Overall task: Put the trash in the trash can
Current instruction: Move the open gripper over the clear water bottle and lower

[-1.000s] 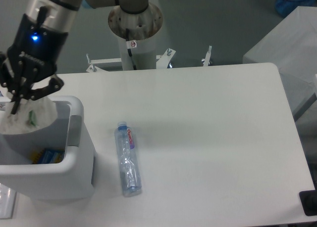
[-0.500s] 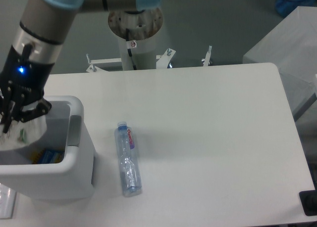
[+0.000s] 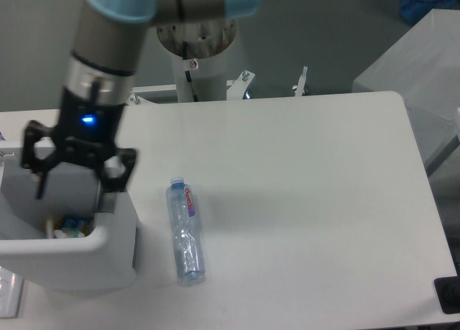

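Observation:
The clear crushed water bottle [image 3: 185,231], with blue cap and red label, lies on the white table [image 3: 302,186], just right of the trash can. The white trash can [image 3: 72,247] stands at the table's left front. A whitish wrapper with a green bit [image 3: 65,231] lies inside it, beside a blue and yellow item. My gripper [image 3: 77,173] hangs over the can's opening, fingers spread wide and empty. The arm hides the can's back rim.
The robot's base column [image 3: 195,42] stands behind the table's back edge. A grey box [image 3: 417,71] sits at the far right, off the table.
The gripper let go of the wrapper, which now lies inside the can. The gripper has opened wide and moved right over the can.

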Robot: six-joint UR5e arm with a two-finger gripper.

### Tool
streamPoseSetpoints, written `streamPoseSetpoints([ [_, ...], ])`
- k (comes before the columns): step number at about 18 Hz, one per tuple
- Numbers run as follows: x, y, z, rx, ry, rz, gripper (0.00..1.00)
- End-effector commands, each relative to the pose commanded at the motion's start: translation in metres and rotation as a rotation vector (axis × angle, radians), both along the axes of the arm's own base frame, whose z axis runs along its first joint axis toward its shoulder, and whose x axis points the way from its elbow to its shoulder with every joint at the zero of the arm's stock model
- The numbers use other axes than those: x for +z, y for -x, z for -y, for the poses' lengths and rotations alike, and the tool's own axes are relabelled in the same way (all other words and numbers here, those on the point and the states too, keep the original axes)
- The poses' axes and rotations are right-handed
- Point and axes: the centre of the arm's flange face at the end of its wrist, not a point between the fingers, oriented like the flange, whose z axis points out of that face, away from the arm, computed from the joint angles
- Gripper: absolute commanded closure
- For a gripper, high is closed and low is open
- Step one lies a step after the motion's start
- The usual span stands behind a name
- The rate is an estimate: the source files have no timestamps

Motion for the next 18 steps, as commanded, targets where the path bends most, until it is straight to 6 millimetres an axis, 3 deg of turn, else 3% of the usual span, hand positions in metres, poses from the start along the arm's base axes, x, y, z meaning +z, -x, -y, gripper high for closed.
streamPoseSetpoints([
  [2,-0.007,0.019,0.002,0.028,-0.025,-0.037,0.0],
  [4,-0.031,0.039,0.001,0.049,0.008,-0.017,0.0],
  [9,-0.118,0.077,-0.016,0.108,0.187,-0.003,0.0],
  [18,-0.227,0.098,-0.032,0.083,0.361,0.024,0.0],
])
